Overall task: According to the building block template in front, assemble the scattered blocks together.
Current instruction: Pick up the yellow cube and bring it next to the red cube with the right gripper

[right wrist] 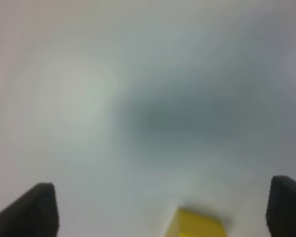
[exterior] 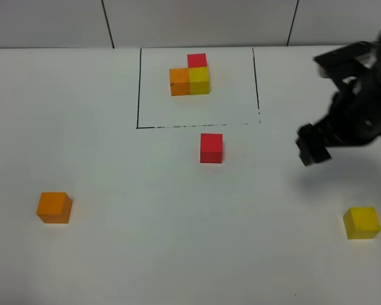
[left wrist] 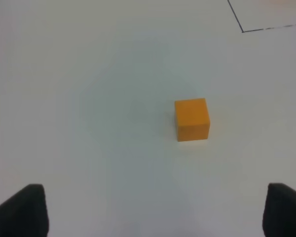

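White matte tabletop [exterior: 114,267], plain; pale panelled wall [exterior: 197,19] with dark seams runs along the far edge. Thin black drawn rectangle [exterior: 138,89] at far centre of the table, near line broken and dashed. Inside it, the building block template [exterior: 190,79]: red cube at the back, orange and yellow cubes side by side in front of it, all joined in an L. Scattered blocks, equal in size and well apart: small matte red cube [exterior: 211,148] just outside the rectangle's near line; small matte orange cube [exterior: 54,207] [left wrist: 192,119] at near left; small matte yellow cube [exterior: 361,223] [right wrist: 197,224] at near right. Black right gripper [exterior: 314,149] [right wrist: 158,212] hangs above the table at right, between rectangle and yellow cube, touching neither; wrist view is blurred, fingers spread wide, nothing gripped. Left gripper [left wrist: 153,217] shows only in its wrist view: fingers fully apart, empty, orange cube ahead and clear of them.
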`<state>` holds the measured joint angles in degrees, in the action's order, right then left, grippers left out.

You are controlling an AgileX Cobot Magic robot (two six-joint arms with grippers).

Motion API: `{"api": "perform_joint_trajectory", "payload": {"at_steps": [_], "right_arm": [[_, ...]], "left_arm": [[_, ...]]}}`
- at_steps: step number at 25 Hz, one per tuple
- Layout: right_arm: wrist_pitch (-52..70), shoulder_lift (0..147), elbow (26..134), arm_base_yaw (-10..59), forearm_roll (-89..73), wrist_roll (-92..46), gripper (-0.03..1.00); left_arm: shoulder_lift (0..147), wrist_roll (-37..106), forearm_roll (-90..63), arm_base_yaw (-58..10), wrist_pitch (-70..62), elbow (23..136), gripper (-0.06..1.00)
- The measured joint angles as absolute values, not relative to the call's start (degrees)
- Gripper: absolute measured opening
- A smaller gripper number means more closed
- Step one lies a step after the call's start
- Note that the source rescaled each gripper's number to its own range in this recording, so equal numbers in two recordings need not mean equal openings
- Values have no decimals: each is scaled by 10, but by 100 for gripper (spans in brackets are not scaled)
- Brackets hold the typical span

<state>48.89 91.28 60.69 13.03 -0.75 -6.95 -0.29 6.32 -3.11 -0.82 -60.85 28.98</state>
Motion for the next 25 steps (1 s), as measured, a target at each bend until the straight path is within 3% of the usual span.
{"api": "perform_joint_trajectory", "payload": {"at_steps": [3,8,25], "right_arm": [[476,820,497,91,35,8,72],[470,767,417,54,49,35,72],[351,906,390,45,-31,13,72]], "left_arm": [[-3,63,-31,-8,-609,290,100],[-3,63,-31,-8,-609,290,100],[-3,63,-31,-8,-609,290,100]]}}
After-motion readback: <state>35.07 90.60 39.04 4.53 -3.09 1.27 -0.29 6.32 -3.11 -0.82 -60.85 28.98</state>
